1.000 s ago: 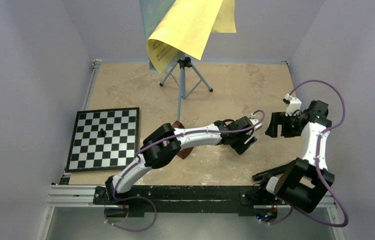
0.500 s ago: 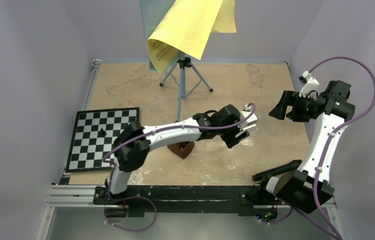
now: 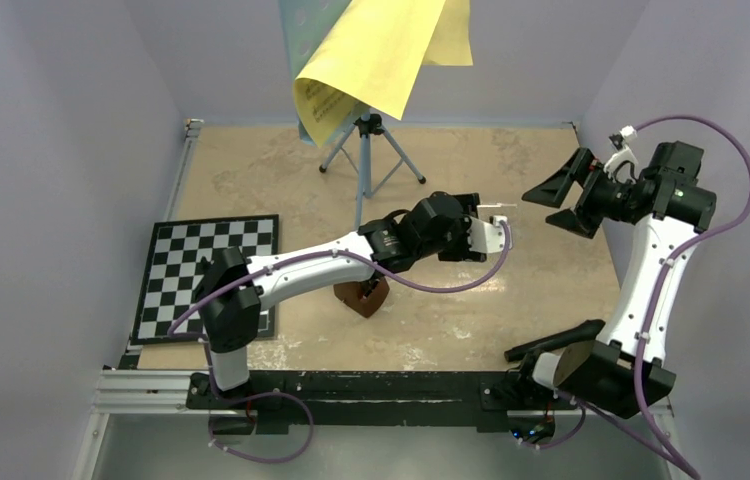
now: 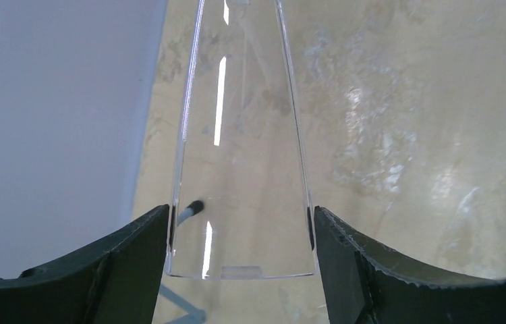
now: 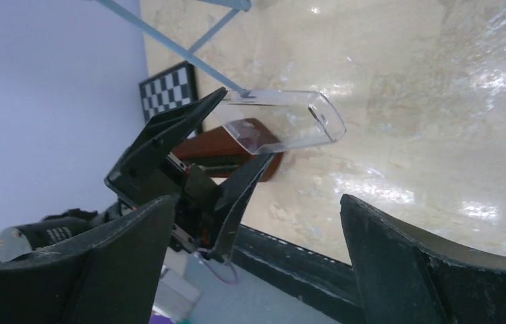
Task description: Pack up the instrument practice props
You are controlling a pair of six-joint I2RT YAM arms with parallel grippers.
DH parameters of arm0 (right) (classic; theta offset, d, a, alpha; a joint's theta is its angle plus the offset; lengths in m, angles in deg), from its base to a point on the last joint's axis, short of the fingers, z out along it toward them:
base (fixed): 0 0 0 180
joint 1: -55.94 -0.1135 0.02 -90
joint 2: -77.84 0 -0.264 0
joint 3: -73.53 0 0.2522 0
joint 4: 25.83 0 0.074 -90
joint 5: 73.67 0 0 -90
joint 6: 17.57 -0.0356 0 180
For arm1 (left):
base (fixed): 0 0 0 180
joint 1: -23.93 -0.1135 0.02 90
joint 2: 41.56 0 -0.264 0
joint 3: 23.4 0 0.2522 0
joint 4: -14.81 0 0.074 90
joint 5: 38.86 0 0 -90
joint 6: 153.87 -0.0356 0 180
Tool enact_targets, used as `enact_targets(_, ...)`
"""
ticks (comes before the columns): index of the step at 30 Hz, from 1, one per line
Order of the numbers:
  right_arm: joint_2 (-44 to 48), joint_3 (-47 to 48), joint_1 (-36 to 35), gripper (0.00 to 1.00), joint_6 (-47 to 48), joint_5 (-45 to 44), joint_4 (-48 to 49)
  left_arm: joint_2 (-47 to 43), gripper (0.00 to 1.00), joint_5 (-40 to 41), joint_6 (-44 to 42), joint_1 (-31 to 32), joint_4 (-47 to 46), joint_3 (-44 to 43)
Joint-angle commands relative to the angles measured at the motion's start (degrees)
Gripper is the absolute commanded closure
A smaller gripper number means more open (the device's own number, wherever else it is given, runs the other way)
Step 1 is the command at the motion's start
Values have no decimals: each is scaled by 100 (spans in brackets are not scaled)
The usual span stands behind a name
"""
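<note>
Top external view: we find the left arm reaching across the table (image 3: pixel 511 160) toward the right side, with the right arm raised and turned to face it. The left end effector (image 4: pixel 240 223) is closed on a clear plastic cover (image 4: pixel 240 135), one finger pressed to each long edge near its close end. The rest of the cover projects forward, clear of the table. We judge this grip leaves the far end free, either for the other arm to take or for fitting onto its base.

The right end effector (image 5: pixel 257 202) stands wide open and holds nothing. It is aimed at the cover and well apart from it, which we read as readiness to receive.

The brown metronome (image 3: pixel 363 296) sits on the table under the left forearm, near the front edge and not gripped by either arm. The light-blue music stand (image 3: pixel 369 150) is upright on its tripod at the far side. The yellow music sheets (image 3: pixel 381 50) are draped over its top, one hanging down the front. None of these is packed. The chessboard (image 3: pixel 181 270) lies flat at the left, apart from the work.

We note one risk: the cover is smooth and held only by its edges, so it may slip during any transfer.
</note>
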Motion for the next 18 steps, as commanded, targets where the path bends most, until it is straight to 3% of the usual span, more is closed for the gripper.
enact_targets(1,255,-452,-73,4,-1620,416,982,-64,100,624,-1496,-54,-656,11)
enact_targets(4,224,-672,-204,12,-1945,-34,1047,64,100,981,-2068,-19,-1121,-91)
enact_targets(7,604,-1110,-358,13,-2366,-744,1603,213,100,1277,-2391,31,-1351,-220)
enact_targets(9,1160,-1867,-532,11,-3110,-1394,3001,388,100,1430,-2433,70,-1368,-416)
enact_targets(10,1174,-1882,-654,11,-3174,-1577,3207,454,100,1455,-2433,79,-1345,-485)
enact_targets(18,731,-1981,-1071,11,-4217,-1871,3899,752,100,1705,-2617,105,-1434,-796)
